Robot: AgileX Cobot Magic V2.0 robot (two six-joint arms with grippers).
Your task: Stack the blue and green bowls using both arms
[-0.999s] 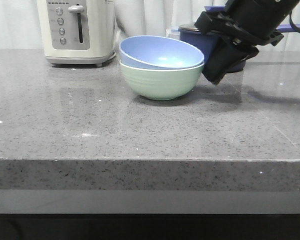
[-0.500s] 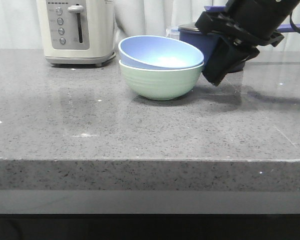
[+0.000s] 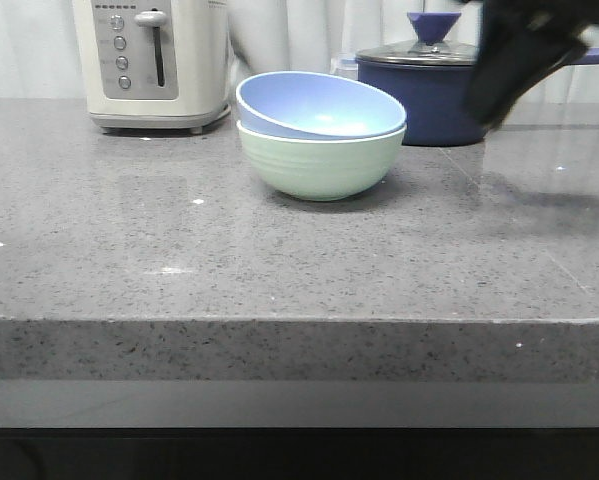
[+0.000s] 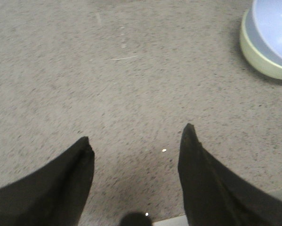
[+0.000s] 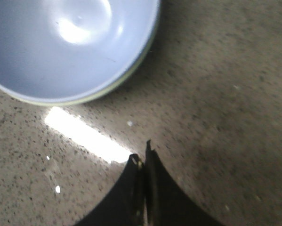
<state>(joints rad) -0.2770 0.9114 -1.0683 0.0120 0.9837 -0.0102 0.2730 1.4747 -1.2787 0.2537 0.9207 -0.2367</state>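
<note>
smooth blue bowl (image 3: pixel 319 103) inside ridged green bowl (image 3: pixel 319 162)

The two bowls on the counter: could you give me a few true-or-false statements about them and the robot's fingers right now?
1. The blue bowl sits inside the green bowl. True.
2. The blue bowl sits perfectly level. False: in the front view it is tilted, its rim higher on the left.
3. The right gripper holds the blue bowl. False: its fingers are shut on nothing, apart from the bowls.
4. The left gripper has its fingers spread over bare counter. True.
5. A toaster stands behind the bowls to the left. True.
6. The navy saucepan has no lid. False: a lid with a blue knob covers it.
</note>
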